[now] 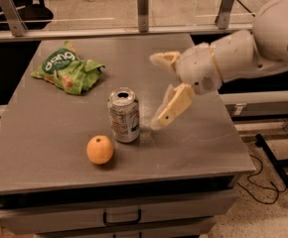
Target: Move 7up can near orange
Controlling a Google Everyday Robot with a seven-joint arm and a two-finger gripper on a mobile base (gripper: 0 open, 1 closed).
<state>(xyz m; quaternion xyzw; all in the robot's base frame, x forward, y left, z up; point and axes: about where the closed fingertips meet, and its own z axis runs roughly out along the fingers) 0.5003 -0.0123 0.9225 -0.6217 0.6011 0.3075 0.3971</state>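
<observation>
We see the 7up can [123, 114] upright mid-frame on the bench [49, 128], with the orange [100, 149] just beside it, lower left. Gripper [157, 91] sits right of the can, jaws wide, gripping nothing.

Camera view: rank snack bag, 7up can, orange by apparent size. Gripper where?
1. green snack bag
2. 7up can
3. orange, smallest though nearest the camera
Gripper: open, right of the can, not touching.

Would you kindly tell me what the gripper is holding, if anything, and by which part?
Nothing. The gripper is open, right of the 7up can and apart from it; the can stands free beside the orange.
</observation>
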